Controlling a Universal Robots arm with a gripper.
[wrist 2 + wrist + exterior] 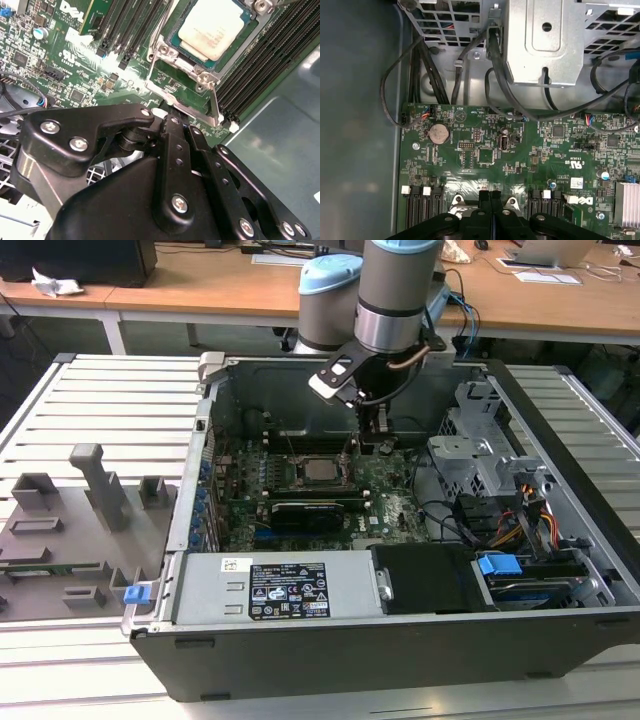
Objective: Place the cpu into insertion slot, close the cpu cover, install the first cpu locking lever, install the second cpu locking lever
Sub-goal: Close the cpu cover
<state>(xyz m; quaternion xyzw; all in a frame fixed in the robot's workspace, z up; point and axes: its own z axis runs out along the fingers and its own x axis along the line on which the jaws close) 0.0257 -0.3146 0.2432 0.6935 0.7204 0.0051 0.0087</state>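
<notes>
Gripper (377, 433): hanging low inside the computer case (400, 655), just beside the socket on the exterior view's right; its fingers (483, 201) are pressing together with nothing showing between them
Chip (212, 30): lying flat in the socket on the green board (520, 150), silvery top facing up, near the gripper's tips but not touching them
Cover (182, 59): metal frame standing raised open beside the chip, towards the gripper
Lever (215, 102): thin metal rod running along the socket's side, next to the long black slots (260, 65)
Cables (420, 65): trailing from the board's edge towards a grey metal cage (545, 40)
</notes>
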